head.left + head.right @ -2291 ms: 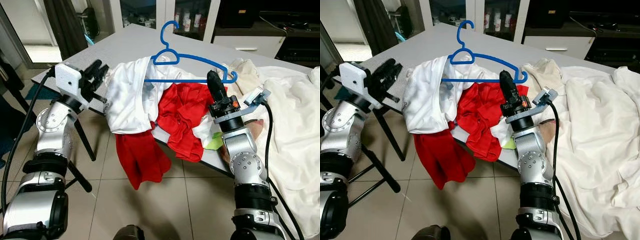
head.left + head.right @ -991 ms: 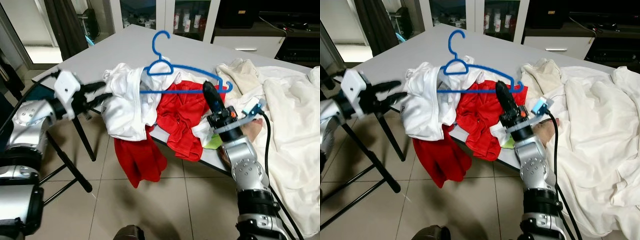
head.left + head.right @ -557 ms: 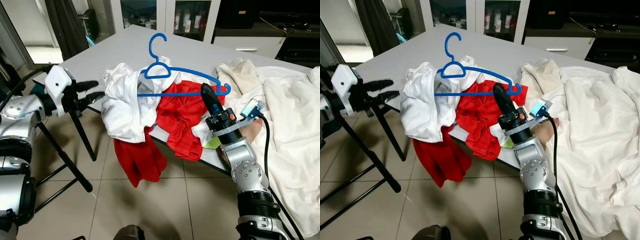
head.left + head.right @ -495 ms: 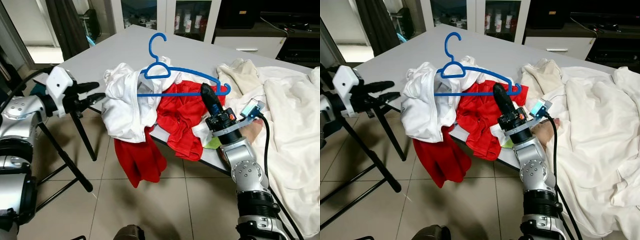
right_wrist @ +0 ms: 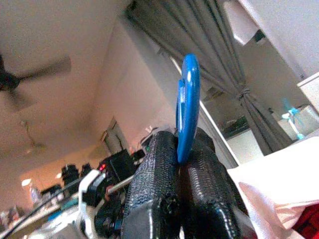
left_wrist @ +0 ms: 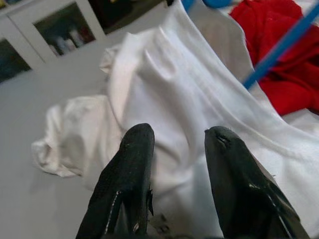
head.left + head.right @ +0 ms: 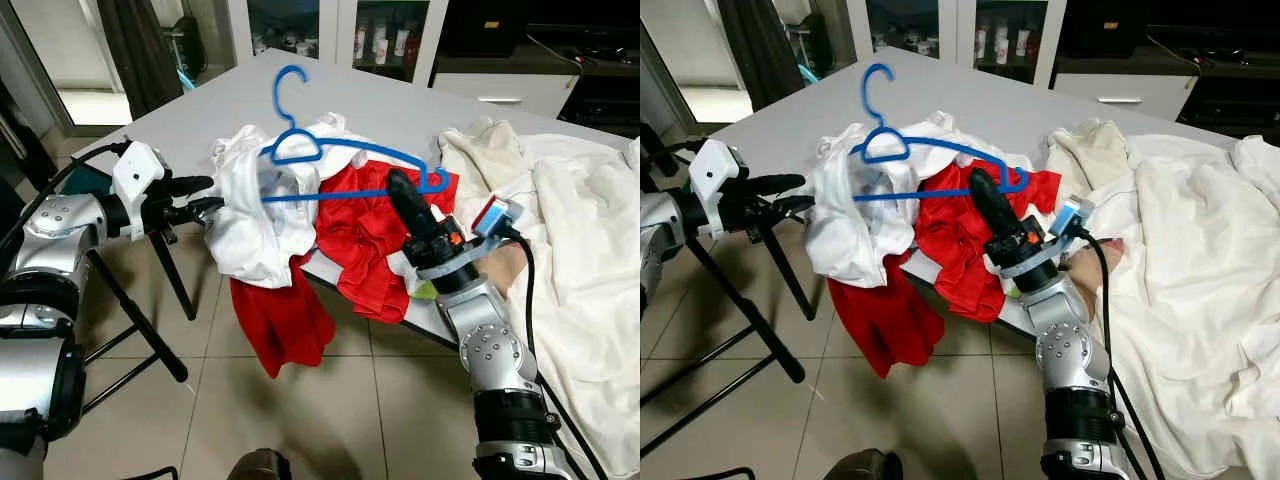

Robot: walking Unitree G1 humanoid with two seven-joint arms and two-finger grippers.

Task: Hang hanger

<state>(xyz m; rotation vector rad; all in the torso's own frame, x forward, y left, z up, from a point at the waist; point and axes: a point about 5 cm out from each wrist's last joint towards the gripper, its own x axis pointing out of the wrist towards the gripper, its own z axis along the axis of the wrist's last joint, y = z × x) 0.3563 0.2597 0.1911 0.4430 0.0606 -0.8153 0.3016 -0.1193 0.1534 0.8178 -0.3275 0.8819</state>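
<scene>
Surface: I see a grey tabletop (image 7: 230,110) heaped with laundry, tiled floor below.
Hanger: blue hanger (image 7: 330,160) held up over the heap, its left end in a white shirt (image 7: 250,220).
Right hand (image 7: 400,188): my fingers are clamped on the hanger's right end.
Left hand (image 7: 200,195): fingers parted, holding nothing, just beside the white shirt.
Nearby: red garment (image 7: 360,240) draped over the tabletop edge.

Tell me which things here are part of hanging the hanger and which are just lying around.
In the job: blue hanger, pinched by the right gripper; white shirt with the hanger's left end in its neck; left gripper, open beside the shirt.

Lying about: red garment, cream sheets, grey table.
</scene>
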